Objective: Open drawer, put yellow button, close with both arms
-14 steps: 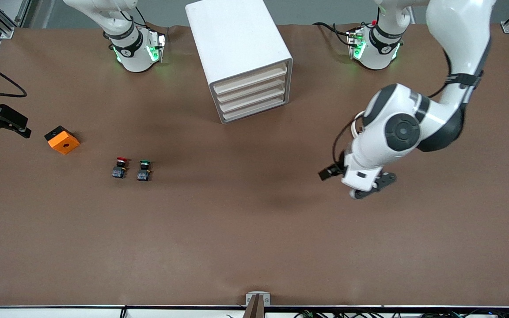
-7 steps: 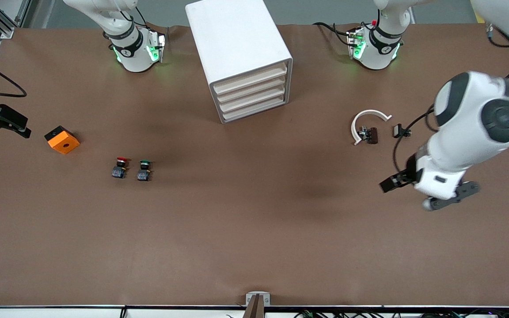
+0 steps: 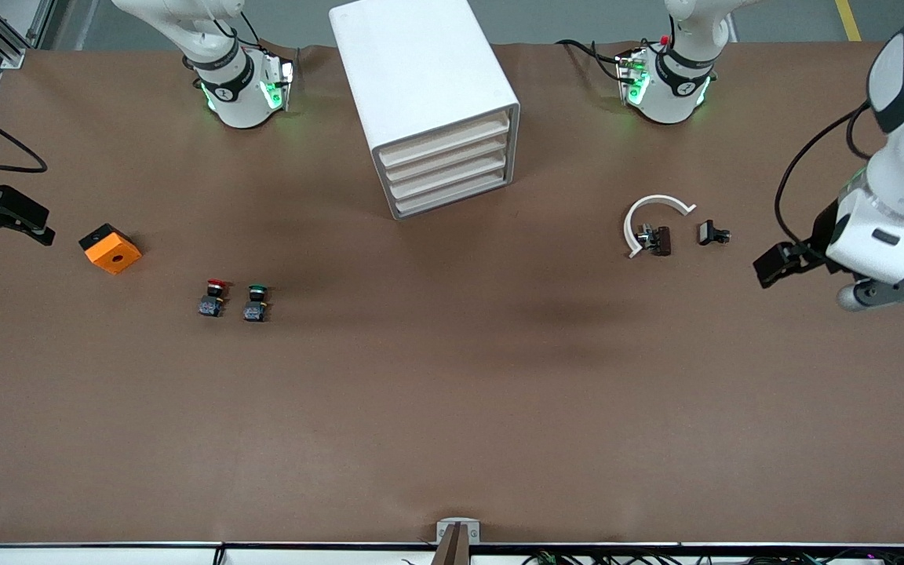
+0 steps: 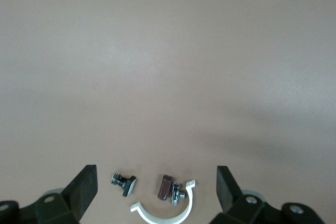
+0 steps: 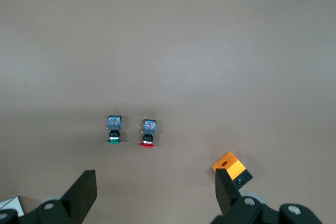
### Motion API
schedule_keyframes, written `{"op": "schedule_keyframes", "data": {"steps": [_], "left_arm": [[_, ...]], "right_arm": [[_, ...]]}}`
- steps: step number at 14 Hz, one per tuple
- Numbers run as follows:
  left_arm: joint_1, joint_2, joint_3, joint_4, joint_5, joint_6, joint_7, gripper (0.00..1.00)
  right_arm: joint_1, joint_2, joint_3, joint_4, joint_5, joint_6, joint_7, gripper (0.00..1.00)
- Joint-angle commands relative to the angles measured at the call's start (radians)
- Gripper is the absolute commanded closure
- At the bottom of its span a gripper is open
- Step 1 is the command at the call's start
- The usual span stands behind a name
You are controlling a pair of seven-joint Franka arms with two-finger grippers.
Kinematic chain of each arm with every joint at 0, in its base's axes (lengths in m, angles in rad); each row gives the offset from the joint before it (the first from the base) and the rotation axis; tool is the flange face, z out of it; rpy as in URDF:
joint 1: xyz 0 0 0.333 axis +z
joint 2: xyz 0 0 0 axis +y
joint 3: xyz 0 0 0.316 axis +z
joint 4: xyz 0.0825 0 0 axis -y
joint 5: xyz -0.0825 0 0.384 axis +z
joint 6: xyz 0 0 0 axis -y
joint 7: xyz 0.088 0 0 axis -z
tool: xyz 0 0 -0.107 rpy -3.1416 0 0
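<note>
The white cabinet stands between the two arm bases. Its top drawer and the three lower ones are shut. No yellow button is in view. My left gripper hangs open and empty over the table at the left arm's end; the left wrist view shows its fingers wide apart around the gap. My right gripper waits at the right arm's end beside an orange block. It is open and empty in the right wrist view.
A red-capped button and a green-capped button stand side by side near the orange block. A white curved clip, a brown part and a small black part lie near the left gripper.
The left arm has swung from the middle of the table out to its own end, uncovering the white clip and small parts. The right arm has not moved.
</note>
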Motion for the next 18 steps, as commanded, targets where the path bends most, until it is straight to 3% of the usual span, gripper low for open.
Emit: {"op": "schedule_keyframes", "data": {"steps": [1, 5, 10, 18], "left_arm": [[0.022, -0.079, 0.041, -0.022, -0.081, -0.036, 0.104, 0.00], [-0.209, -0.146, 0.352, -0.030, -0.135, -0.122, 0.279, 0.00], [-0.355, -0.189, 0.540, -0.056, -0.165, -0.153, 0.389, 0.00], [-0.367, -0.298, 0.539, -0.180, -0.165, -0.137, 0.369, 0.00]], "right_arm": [[0.001, 0.011, 0.004, 0.025, -0.016, -0.017, 0.012, 0.00], [0.001, 0.013, 0.004, 0.027, -0.016, -0.014, 0.012, 0.00], [0.001, 0.014, 0.004, 0.025, -0.017, -0.011, 0.012, 0.00], [0.001, 0.019, 0.004, 0.025, -0.017, -0.017, 0.012, 0.00]]}}
